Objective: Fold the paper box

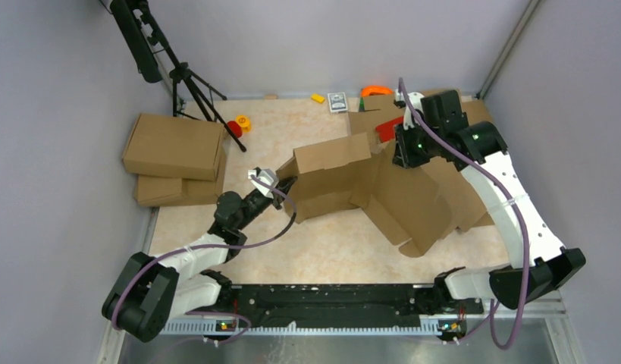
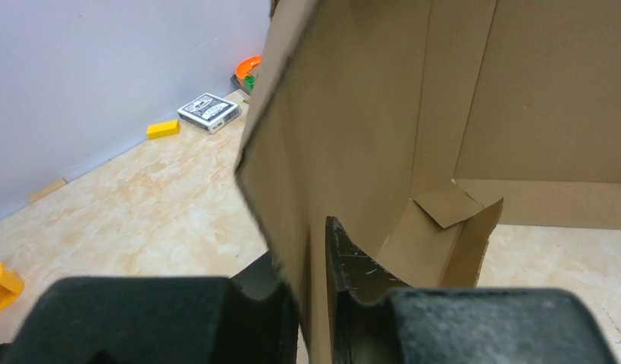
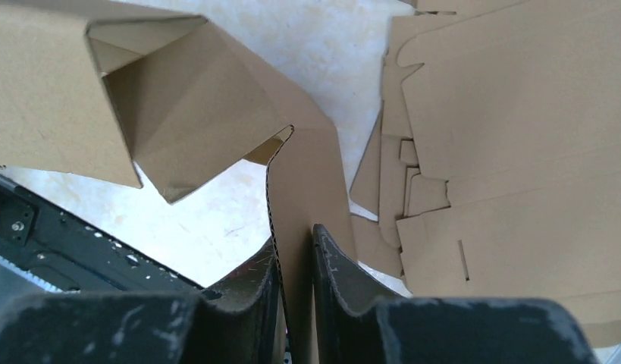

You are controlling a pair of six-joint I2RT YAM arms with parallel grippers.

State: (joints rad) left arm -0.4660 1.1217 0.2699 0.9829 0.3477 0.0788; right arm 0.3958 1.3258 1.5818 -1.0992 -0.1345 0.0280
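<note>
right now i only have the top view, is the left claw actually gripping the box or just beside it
observer: gripping. The left wrist view shows a box panel edge clamped in the left claw.
operator: and the right claw
observer: its wrist view shows the right claw shut on a flap that runs up into the folded part of the box.
operator: any corner folded in
observer: yes, the left wrist view shows a small tab bent over at an inner corner.

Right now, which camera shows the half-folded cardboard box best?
The top external view: most of the paper box shows. The left wrist view gives only a wall and inside corner; the right wrist view, a pinched flap and an open end.
</note>
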